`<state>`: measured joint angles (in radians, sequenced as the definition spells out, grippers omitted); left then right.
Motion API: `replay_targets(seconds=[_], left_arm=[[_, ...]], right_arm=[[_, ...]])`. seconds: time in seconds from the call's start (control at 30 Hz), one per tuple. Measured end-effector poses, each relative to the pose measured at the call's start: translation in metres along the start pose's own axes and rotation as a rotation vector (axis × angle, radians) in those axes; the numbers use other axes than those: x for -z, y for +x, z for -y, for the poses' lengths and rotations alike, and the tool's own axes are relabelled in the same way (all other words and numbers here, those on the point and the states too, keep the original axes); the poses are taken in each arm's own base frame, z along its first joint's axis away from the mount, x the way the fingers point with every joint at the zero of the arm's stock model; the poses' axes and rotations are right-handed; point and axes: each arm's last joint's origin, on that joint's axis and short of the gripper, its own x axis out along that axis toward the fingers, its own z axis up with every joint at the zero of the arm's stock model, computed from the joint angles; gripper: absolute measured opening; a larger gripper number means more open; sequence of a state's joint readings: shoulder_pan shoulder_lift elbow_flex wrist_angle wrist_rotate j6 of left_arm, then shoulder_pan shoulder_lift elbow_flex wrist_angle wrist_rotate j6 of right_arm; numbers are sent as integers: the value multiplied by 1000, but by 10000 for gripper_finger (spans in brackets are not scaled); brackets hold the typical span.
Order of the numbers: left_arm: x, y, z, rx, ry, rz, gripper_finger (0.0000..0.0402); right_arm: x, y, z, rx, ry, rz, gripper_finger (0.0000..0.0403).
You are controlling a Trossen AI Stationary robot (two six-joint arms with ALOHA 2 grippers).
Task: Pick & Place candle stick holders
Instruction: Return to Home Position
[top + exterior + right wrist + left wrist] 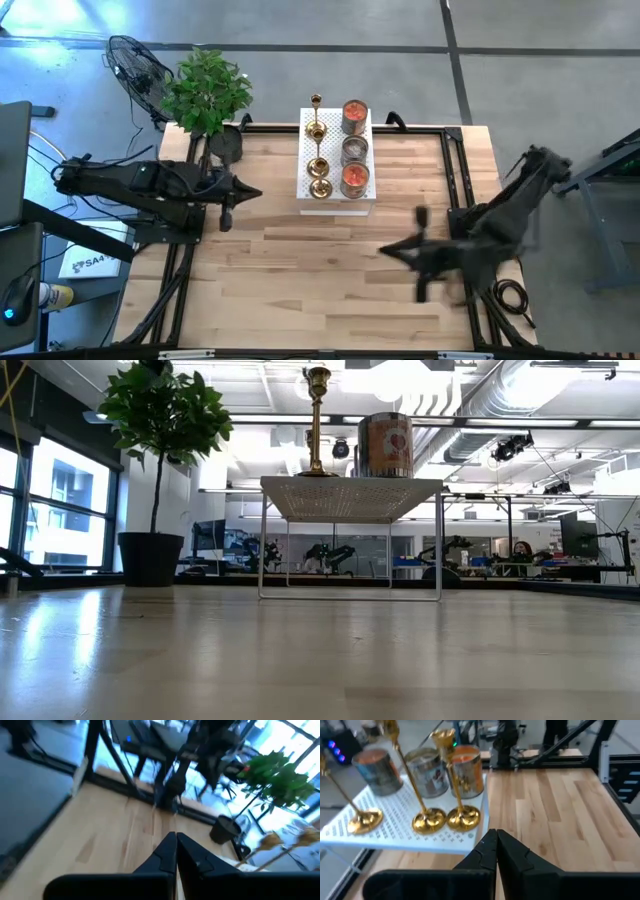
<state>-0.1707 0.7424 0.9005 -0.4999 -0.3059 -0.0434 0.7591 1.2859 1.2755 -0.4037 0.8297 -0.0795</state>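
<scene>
With all three shiny gold-brass candlestick holders (464, 817), each a round flared base under a slim stem, already standing on the white perforated metal shelf (395, 832), the work left looks to be only the retreat to rest, and doing it well is mostly a matter of leaving the shelf alone. The left claw (496, 836) is the one to mind. The shelf's near edge lies just ahead of its tips and a little to one side, with the closest holder base near that edge, so I would pull it straight back along its own line before any turning, rather than swing it sideways past the shelf. Those tall, narrow holders would likely tip at a light knock, and behind them, farther from the claw, stand three round tin candles (467, 767) that could be pushed along too. The left claw is clenched, its two dark fingers pressed tip to tip with nothing between them and touching nothing. The right claw (176, 837) is clenched the same way and empty. It hangs over the bare pale wooden table top (115, 840), with the shelf well apart and off to its flank, so its way home looks free.
</scene>
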Motion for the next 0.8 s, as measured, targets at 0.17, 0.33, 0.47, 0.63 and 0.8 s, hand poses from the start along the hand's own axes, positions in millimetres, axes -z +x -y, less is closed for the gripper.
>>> replay_targets(seconds=[0.17,0.33,0.47,0.63,0.8], left_arm=[[-1,-20,-6,-1,59,61,1],[4,-46,-17,-98,46,98,1],[12,-67,-25,-113,-19,119,0],[42,-68,-27,-108,-65,147,0],[72,-57,-22,-4,-102,294,0]], right_arm=[[0,-63,45,-35,22,62,2],[34,-119,107,74,211,39,1],[75,-137,129,47,368,90,1],[131,-130,118,-29,396,169,0],[171,-119,99,-142,382,317,0]])
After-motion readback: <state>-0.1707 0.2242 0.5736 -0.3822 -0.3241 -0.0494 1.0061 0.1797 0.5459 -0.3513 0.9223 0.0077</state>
